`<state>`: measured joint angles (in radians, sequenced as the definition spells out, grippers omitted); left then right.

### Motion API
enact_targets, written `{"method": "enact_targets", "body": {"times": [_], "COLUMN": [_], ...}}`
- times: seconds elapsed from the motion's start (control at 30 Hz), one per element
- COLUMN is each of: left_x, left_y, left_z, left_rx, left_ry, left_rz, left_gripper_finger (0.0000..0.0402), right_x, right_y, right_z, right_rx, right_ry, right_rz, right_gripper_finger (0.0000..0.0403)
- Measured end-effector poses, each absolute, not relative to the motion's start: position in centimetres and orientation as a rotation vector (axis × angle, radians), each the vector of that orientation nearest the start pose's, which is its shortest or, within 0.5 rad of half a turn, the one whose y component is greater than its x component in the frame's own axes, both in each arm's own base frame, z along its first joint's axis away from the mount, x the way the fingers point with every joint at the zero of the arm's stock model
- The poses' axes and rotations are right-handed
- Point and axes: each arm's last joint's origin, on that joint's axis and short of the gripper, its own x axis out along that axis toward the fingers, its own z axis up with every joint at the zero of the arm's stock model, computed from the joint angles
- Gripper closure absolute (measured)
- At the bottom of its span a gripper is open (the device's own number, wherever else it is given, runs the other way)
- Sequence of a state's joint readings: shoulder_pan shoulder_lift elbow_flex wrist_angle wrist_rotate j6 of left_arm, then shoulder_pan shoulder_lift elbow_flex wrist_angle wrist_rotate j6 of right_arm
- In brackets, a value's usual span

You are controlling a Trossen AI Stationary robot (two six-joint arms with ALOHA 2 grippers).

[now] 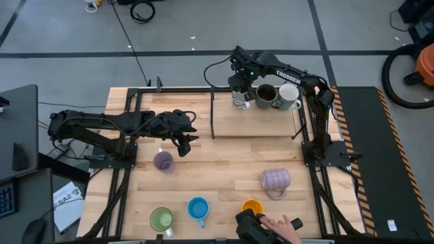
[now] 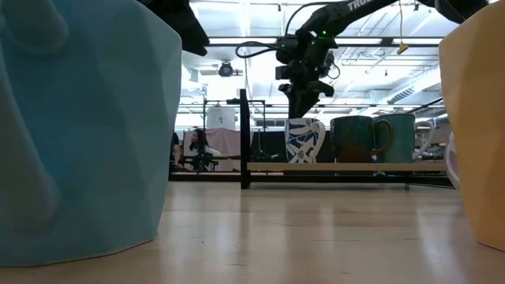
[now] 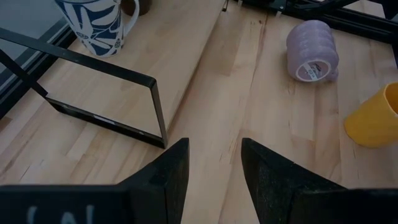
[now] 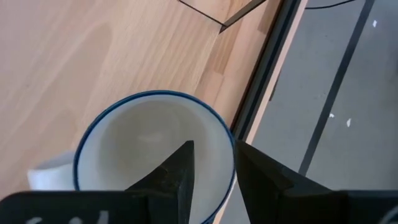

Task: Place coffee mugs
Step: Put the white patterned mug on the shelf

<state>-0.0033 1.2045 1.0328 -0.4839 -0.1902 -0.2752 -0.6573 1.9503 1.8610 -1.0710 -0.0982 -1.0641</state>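
A white mug with a blue leaf pattern (image 2: 304,142) stands upright on the raised wooden shelf (image 1: 254,127) at the table's far side, left of a dark mug (image 1: 264,95) and a teal mug (image 1: 289,97). My right gripper (image 4: 213,149) hovers over it, pointing steeply down and open. One finger (image 4: 180,171) is inside the mug's blue rim (image 4: 231,163) and the other (image 4: 258,177) outside, with a gap showing. My left gripper (image 3: 214,146) waits open over the table's left half, holding nothing, near a small lilac mug (image 1: 163,160).
A ribbed lavender mug (image 1: 276,179) lies on its side right of centre. Green (image 1: 161,218), blue (image 1: 197,208) and orange (image 1: 252,206) mugs stand along the near edge. A person's hand (image 1: 279,226) rests there too. A black metal frame (image 1: 213,112) borders the shelf's left end.
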Motion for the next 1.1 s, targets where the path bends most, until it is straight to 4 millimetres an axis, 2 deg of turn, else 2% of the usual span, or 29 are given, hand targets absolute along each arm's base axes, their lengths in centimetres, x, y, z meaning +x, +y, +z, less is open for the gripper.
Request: {"method": "enact_targets", "body": {"times": [0.27,0.5,0.87,1.1], "left_x": [25.34,25.34,25.34,25.34], "left_y": [0.46,0.46,0.46,0.46], "left_z": [30.86,30.86,30.86,30.86], "left_rx": [-0.201,-0.201,-0.201,-0.201], "left_ry": [0.624,0.624,0.624,0.624], "left_rz": [0.268,0.268,0.268,0.268], "left_gripper_finger": [0.0248,0.0248,0.0248,0.0248], "right_x": [32.24,32.32,32.57,32.03], "right_y": [-24.67,-24.64,-24.11,-24.71], "right_z": [29.80,29.83,29.77,29.76], "right_rx": [-0.507,-0.397,-0.249,-0.151], "right_ry": [1.240,1.295,1.288,1.302], "right_rz": [0.073,-0.117,-0.225,-0.359], "right_gripper_finger": [0.0282,0.0282,0.0282,0.0282]}}
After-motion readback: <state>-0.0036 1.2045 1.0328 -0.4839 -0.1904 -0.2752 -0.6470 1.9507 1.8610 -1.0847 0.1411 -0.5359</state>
